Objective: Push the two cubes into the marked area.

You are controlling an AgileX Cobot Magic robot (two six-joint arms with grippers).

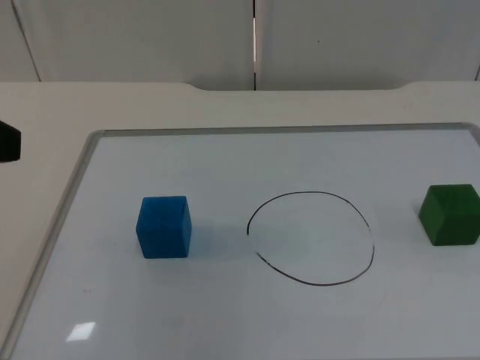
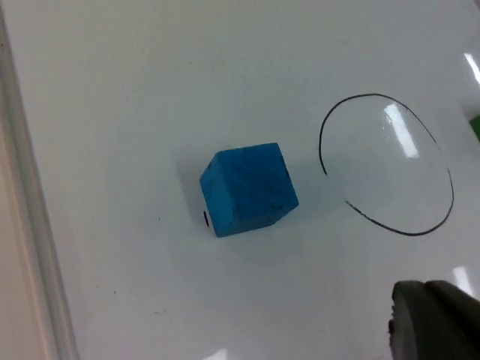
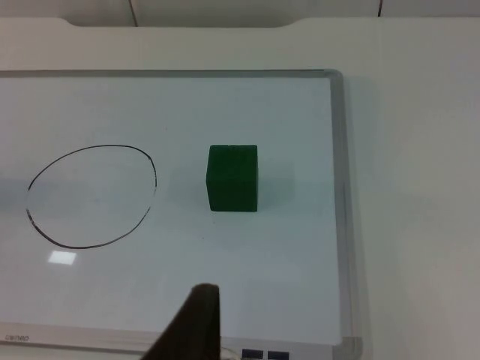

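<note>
The drawn circle [image 1: 311,238] is the landmark. The blue cube [image 1: 164,226] stands to its left, nearer the left gripper [image 2: 431,319]; the green cube [image 1: 450,214] stands to its right, nearer the right gripper [image 3: 196,324]. Both cubes are outside it. Whether either gripper is clenched, I cannot tell.

A white table top [image 1: 45,105] is seen, ending at a grey partition wall [image 1: 150,37]. The wall is split by a vertical seam [image 1: 254,45] with a bright strip along it. A whiteboard [image 1: 225,161] with a thin metal frame [image 1: 56,217] is laid flat on the table. Glare patches from overhead light are reflected on the board surface [image 1: 81,330]. The frame's rounded corner [image 3: 336,75] is visible in the right wrist view.
</note>
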